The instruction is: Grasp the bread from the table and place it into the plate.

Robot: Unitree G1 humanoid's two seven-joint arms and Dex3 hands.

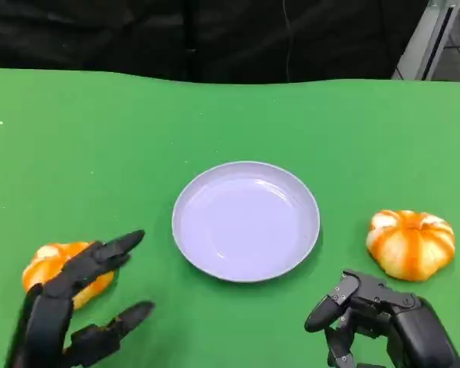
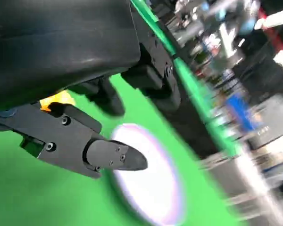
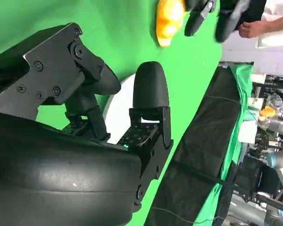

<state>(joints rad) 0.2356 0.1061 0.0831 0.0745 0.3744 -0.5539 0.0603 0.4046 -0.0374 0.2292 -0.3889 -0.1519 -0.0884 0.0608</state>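
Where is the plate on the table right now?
In the head view the lavender plate sits empty at the middle of the green table, between the two orange-striped bread pieces: one at its left by the left hand, one at its right.

green table [image 1: 100,153]: plate [image 1: 246,221], two breads [image 1: 411,243] [image 1: 52,264].

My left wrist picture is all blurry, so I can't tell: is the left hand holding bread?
Observer: No. In the head view the left hand hovers by the left bread, fingers spread, not closed on it.
Operator: Is there more bread?
Observer: Yes, a right bread lies on the table on the other side of the plate.
Operator: What about the other hand?
Observer: The right hand holds nothing. It is near the right bread but apart from it.
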